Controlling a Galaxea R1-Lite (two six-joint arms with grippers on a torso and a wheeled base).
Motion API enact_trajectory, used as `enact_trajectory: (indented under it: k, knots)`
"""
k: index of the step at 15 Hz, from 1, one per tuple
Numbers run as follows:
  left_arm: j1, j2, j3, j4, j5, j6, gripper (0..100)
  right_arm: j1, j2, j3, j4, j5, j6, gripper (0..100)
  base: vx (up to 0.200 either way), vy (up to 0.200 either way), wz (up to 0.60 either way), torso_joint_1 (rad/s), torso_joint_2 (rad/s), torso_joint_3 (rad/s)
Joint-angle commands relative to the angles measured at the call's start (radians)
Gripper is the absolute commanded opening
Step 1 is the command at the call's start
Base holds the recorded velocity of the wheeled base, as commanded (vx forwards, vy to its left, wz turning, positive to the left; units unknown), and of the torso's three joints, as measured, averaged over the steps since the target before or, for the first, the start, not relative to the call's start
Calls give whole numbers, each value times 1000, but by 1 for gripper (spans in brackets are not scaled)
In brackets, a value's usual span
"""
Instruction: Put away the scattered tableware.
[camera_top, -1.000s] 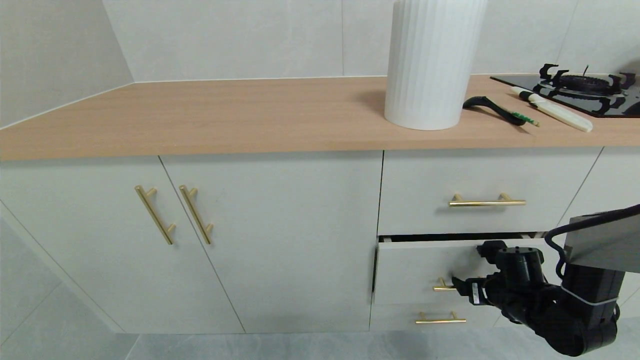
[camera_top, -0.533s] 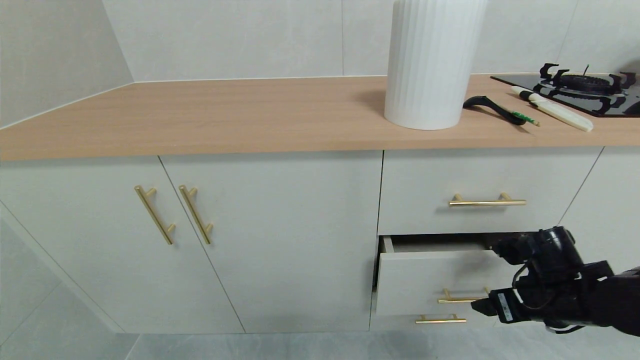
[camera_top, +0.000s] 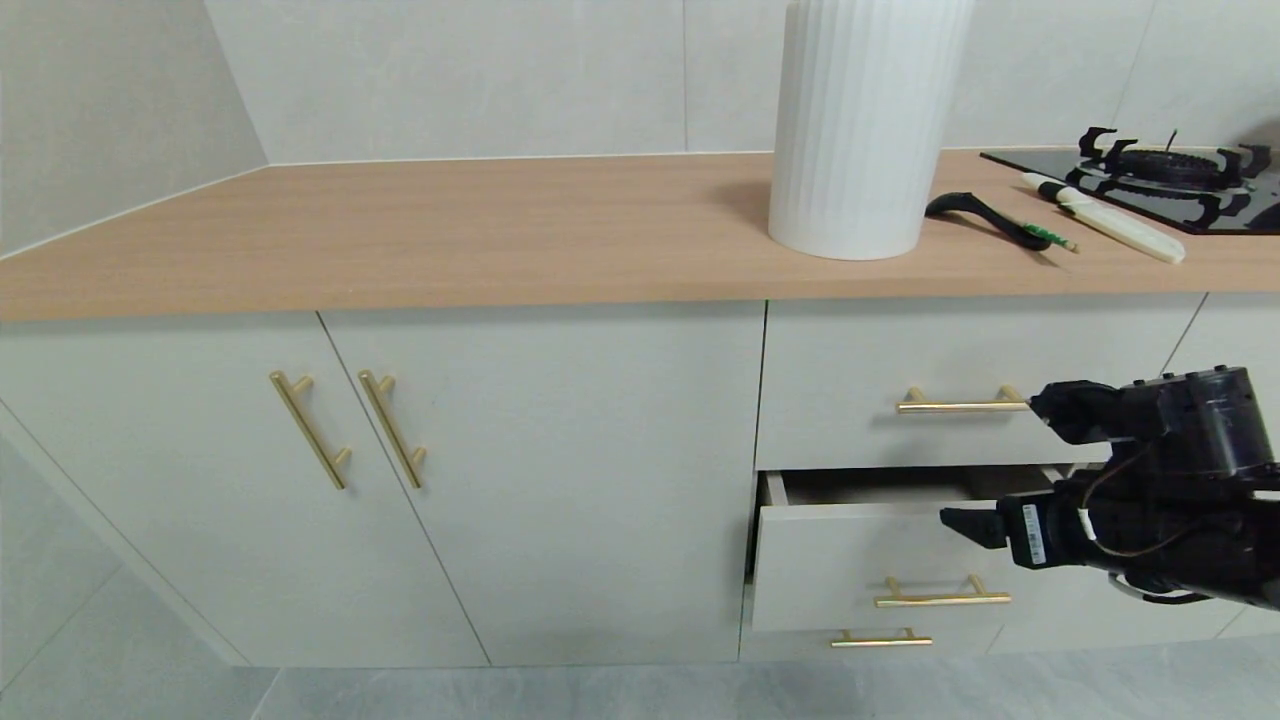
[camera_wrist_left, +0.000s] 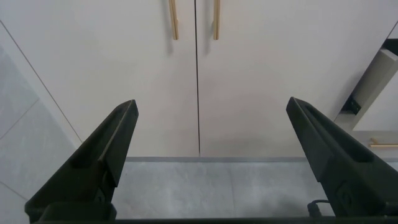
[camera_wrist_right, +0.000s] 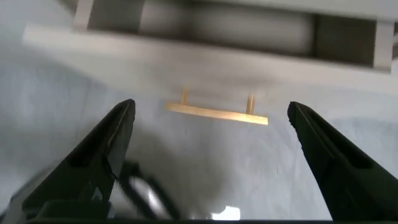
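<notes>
The right gripper (camera_top: 993, 458) has left the drawer (camera_top: 850, 560) handle and risen, claw apart; left gripper (camera_wrist_left: 211, 106), claw apart, faces the cabinet doors (camera_wrist_left: 261, 81); drawer partly open at lower right; black utensil (camera_top: 985, 218) and white utensil (camera_top: 1105, 222) lie upper right, not yet stowed.

The wooden table (camera_top: 450, 230) carries a tall white ribbed canister (camera_top: 860, 130). At its 3 o'clock lie a black-handled tool (camera_top: 985, 218) and a white knife (camera_top: 1105, 220), beside a black hob (camera_top: 1160, 185).
</notes>
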Motion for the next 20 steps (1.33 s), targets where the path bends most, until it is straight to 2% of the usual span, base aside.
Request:
enact_trajectory:
  k: [1, 6, 9, 18, 20]
  knots:
    - [0, 1, 0, 0, 0, 0, 100, 1, 138, 47, -114, -52, 4, 100, 0, 0, 0, 0, 0, 0]
    - [0, 1, 0, 0, 0, 0, 100, 1, 331, 98, -441, -124, 14, 100, 0, 0, 0, 0, 0, 0]
    - [0, 1, 0, 0, 0, 0, 100, 1, 357, 114, -538, -146, 14, 100, 0, 0, 0, 0, 0, 0]
    - [0, 1, 0, -2, 0, 0, 100, 1, 289, 133, -500, -146, 8, 100, 0, 0, 0, 0, 0, 0]
    - [0, 1, 0, 0, 0, 0, 100, 3, 179, 108, -309, -133, 7, 100, 0, 0, 0, 0, 0, 0]
